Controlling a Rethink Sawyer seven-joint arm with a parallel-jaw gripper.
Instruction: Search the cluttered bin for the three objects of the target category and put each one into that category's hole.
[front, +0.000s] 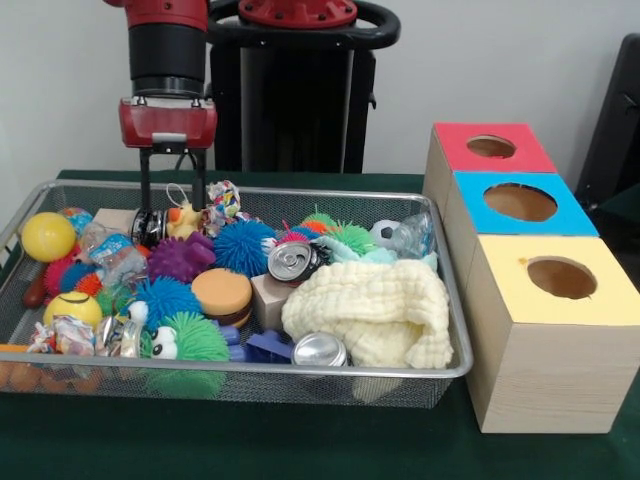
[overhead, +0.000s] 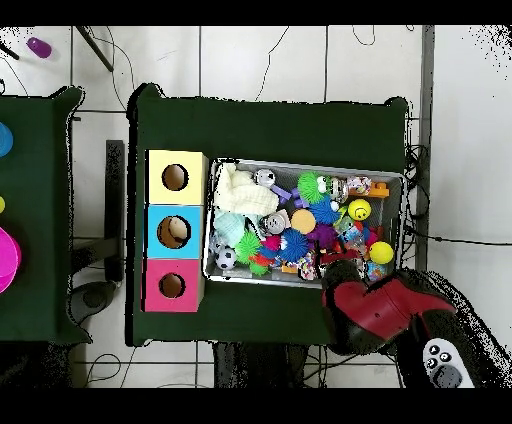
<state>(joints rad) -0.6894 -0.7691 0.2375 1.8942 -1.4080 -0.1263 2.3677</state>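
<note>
The wire mesh bin (front: 455, 368) holds a heap of toys; it also shows in the overhead view (overhead: 392, 180). A small yellow plush duck (front: 183, 219) with an orange beak lies near the bin's back, left of centre. My gripper (front: 172, 215) reaches down into the bin, open, with its fingers (front: 146, 195) on either side of the duck. No striped tiger shows. The red-surround hole (front: 491, 147) is the farthest opening of the wooden box; in the overhead view the red hole (overhead: 172, 285) is nearest the robot. There the arm's red head (overhead: 365, 305) hides the gripper.
A cream knitted cloth (front: 370, 310) lies at the bin's near right. Several spiky balls (front: 243, 245), two cans (front: 292, 262), a yellow ball (front: 48, 236) and a wood block (front: 270, 297) fill the bin. The blue hole (front: 520, 202) and the yellow hole (front: 561, 277) sit nearer the camera.
</note>
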